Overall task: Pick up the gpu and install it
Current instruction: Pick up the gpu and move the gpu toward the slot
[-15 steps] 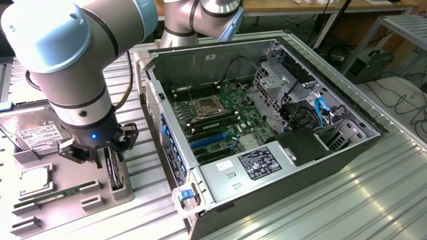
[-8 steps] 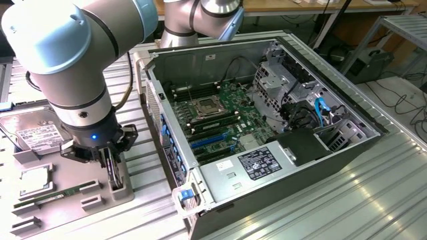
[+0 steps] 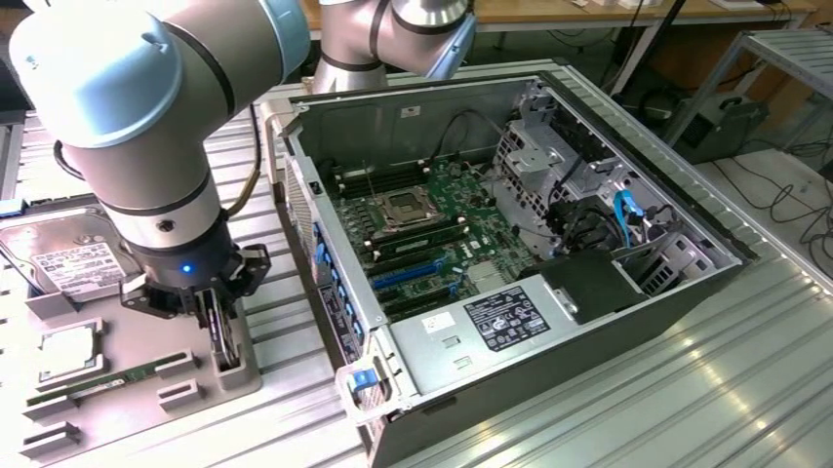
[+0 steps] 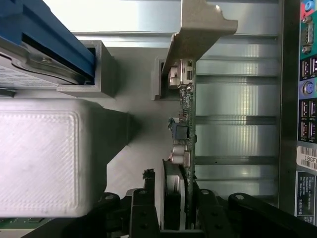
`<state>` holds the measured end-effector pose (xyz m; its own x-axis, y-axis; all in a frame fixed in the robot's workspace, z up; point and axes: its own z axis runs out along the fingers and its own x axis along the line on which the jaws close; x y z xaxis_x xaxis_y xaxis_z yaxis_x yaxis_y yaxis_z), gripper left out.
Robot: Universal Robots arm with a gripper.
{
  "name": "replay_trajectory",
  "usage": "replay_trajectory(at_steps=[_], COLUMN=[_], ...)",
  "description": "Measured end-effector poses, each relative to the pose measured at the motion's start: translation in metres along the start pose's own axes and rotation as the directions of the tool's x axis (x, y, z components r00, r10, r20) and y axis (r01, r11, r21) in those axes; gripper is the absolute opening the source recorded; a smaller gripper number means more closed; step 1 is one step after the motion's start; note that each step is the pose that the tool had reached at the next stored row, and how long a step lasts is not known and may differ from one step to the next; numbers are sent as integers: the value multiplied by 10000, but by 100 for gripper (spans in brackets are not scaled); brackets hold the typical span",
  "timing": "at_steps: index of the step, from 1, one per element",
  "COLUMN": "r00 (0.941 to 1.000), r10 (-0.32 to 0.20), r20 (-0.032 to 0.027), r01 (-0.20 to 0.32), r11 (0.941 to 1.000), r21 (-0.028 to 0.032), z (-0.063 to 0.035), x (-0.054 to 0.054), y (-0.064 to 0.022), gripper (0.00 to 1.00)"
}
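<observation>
Gripper is down over the grey parts tray at the exterior view's left, on the near side, with the open computer case to the right. The gpu stands on edge in a tray holder, just right of the hard drive. It is well apart from the motherboard in the case.

In the wrist view the gripper has the card seen edge-on. The black fingers sit one on each face of the gpu and look pressed against it, so I call that a clenched hold on the card, which is not yet out of the tray.

As for handling, this looks light and stiff but fragile: a thin board studded with small parts. Squeezing the flat faces near the middle seems right. The silvery bracket is at the far end of the card from the fingers. A bare board edge could slip or tilt, so it wants an even grip.
</observation>
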<state>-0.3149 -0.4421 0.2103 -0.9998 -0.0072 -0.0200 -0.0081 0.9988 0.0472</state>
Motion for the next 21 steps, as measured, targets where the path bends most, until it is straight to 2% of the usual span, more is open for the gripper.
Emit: replay_trajectory(at_steps=[9, 10, 21], r00=[10000, 10000, 10000], r10=[0, -1, -1], r20=[0, 0, 0], r01=[0, 1, 1], r11=[10000, 10000, 10000], r21=[1, 1, 0], z=[8, 8, 12], x=[-13, -14, -31], y=[-1, -1, -1], gripper=[35, 28, 28])
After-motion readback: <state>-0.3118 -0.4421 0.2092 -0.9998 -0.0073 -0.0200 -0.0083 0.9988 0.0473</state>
